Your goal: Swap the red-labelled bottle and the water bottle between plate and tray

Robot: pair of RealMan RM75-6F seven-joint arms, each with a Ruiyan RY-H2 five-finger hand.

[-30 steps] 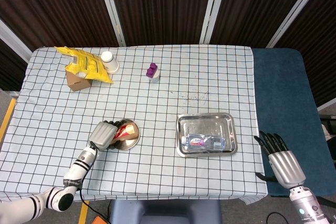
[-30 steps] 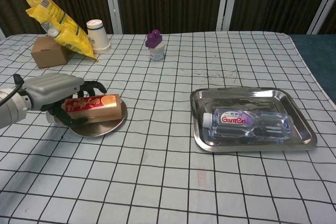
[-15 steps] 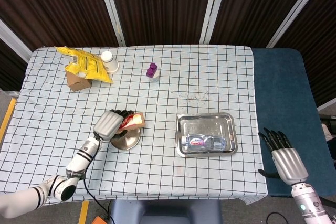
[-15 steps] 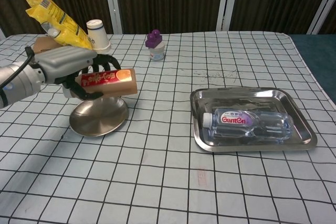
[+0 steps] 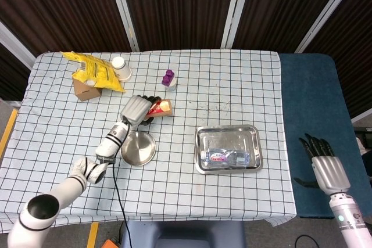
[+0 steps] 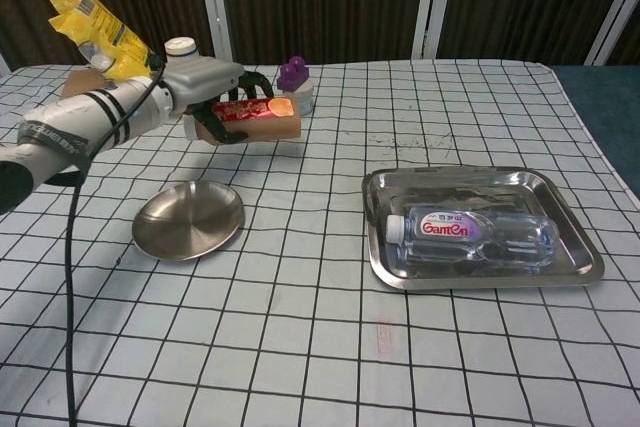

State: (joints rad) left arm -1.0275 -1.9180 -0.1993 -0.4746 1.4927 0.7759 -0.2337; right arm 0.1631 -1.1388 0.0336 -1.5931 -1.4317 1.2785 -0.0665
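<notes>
- One second of change: the left hand (image 6: 205,82), which lay low over the plate (image 6: 189,219) with its fingers (image 6: 232,135) around the red-labelled bottle (image 6: 258,118), now holds that bottle in the air, above the counter (image 6: 320,337) and beyond the plate's far rim.
- Grip: the fingers are wrapped around the bottle's left end; the bottle lies roughly level, its orange end pointing toward the robot's right.
- Plate: it is now bare, a round metal dish resting on the checked cloth; nothing touches it.
- Tray (image 6: 480,261): unchanged across the second. The water bottle (image 6: 470,234) lies on its side inside, cap toward the plate.
- Right hand (image 5: 323,164): it shows in the head view only, off the counter over the blue surface, fingers apart and holding nothing; it has drifted slightly outward and is well away from the tray.
- Background items: a yellow bag (image 6: 96,35) on a cardboard box (image 6: 88,97), a paper cup (image 6: 184,59) and a small purple-capped jar (image 6: 295,84) stand at the far side; the lifted bottle hangs just in front of the jar, whether touching cannot be told.
- Meaning for the task: the first half of the swap looks begun, since the plate is freed. The tray is still occupied, so the carried bottle probably needs a temporary resting spot, or the water bottle must leave first.
</notes>
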